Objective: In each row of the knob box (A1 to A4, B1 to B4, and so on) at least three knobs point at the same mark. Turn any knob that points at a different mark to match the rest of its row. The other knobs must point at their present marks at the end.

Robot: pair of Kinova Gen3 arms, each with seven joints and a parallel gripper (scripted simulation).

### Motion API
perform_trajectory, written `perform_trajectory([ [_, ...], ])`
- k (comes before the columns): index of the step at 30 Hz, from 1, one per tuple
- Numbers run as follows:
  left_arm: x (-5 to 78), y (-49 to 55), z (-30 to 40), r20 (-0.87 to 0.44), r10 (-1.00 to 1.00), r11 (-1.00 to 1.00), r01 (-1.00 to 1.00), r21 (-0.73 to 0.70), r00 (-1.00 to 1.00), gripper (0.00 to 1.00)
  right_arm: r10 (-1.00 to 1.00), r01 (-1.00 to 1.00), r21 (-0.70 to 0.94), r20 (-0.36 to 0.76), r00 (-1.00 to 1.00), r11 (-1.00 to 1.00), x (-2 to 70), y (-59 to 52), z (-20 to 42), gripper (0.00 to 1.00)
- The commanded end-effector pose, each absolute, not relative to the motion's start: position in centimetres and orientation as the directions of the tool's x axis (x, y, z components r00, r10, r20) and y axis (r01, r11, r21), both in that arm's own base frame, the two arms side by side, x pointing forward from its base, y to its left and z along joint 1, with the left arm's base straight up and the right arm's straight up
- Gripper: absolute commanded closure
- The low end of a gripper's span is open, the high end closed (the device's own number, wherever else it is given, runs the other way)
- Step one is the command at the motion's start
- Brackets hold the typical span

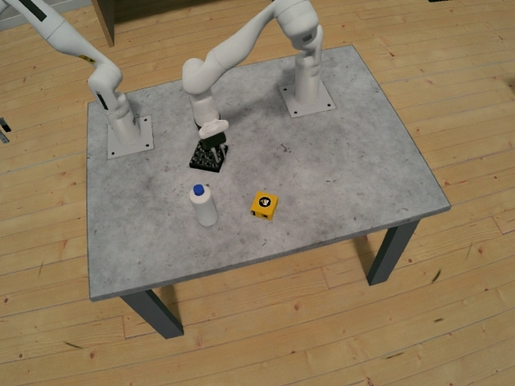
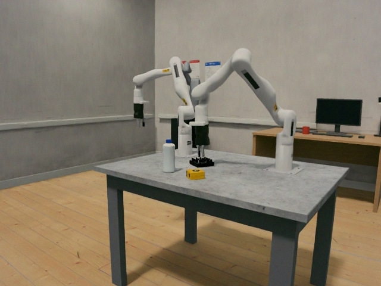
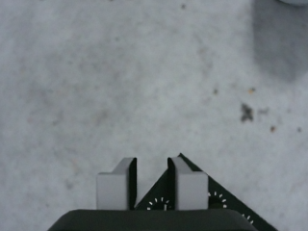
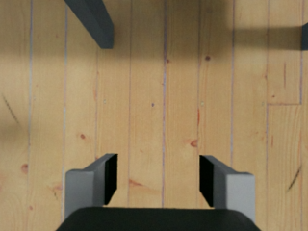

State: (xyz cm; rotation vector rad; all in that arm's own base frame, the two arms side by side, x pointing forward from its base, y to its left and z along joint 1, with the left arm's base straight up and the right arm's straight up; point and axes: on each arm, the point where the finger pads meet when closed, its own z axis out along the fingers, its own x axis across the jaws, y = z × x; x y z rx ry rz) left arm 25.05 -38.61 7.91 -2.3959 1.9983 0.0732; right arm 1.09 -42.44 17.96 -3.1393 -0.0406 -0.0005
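Note:
The black knob box (image 1: 199, 166) (image 2: 205, 164) (image 3: 233, 201) lies on the table under my left gripper (image 1: 220, 154) (image 2: 200, 151) (image 3: 152, 175). The left gripper is partly open and empty, pointing down with its fingertips over the box. In the left wrist view the box is turned diagonally to the fingers, and one corner shows at the bottom. One knob dial (image 3: 158, 206) shows partly between the fingers and another dial (image 3: 218, 205) beside the right-hand finger. The other knobs are hidden there, and too small to read in the top and exterior views. My right gripper (image 2: 140, 123) (image 4: 158, 171) is open and empty, high beyond the table.
A white bottle (image 1: 205, 211) (image 2: 168, 158) with a blue cap stands near the knob box. A yellow box (image 1: 263, 204) (image 2: 195, 174) lies beside the bottle. The two arm bases stand along the table's far side. Floor shows under the right gripper.

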Motion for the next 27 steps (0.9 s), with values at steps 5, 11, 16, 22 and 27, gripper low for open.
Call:
perform_trajectory([
  [5,25.13,-38.00,7.98,-0.059,-0.881,-0.470,-0.882,-0.006,0.470,0.54,0.026,0.026,0.000,0.000,1.000,-1.000,1.10,-42.49,18.04,0.00],
  [11,25.09,-37.75,8.04,-0.061,-0.788,-0.613,-0.790,-0.016,0.613,0.54,0.026,0.026,0.000,0.000,1.000,-1.000,1.10,-42.49,18.04,0.00],
  [16,24.99,-37.56,8.19,-0.057,-0.630,-0.774,-0.632,-0.030,0.774,0.54,0.026,0.026,0.000,0.000,1.000,-1.000,1.10,-42.49,18.04,0.00],
  [22,24.82,-37.55,8.43,-0.047,-0.419,-0.906,-0.421,-0.041,0.907,0.54,0.026,0.026,0.000,0.000,1.000,-1.000,1.10,-42.49,18.04,0.00],
  [27,24.73,-37.63,8.57,-0.040,-0.303,-0.951,-0.305,-0.045,0.952,0.54,0.026,0.026,0.000,0.000,1.000,-1.000,1.10,-42.49,18.04,0.00],
])
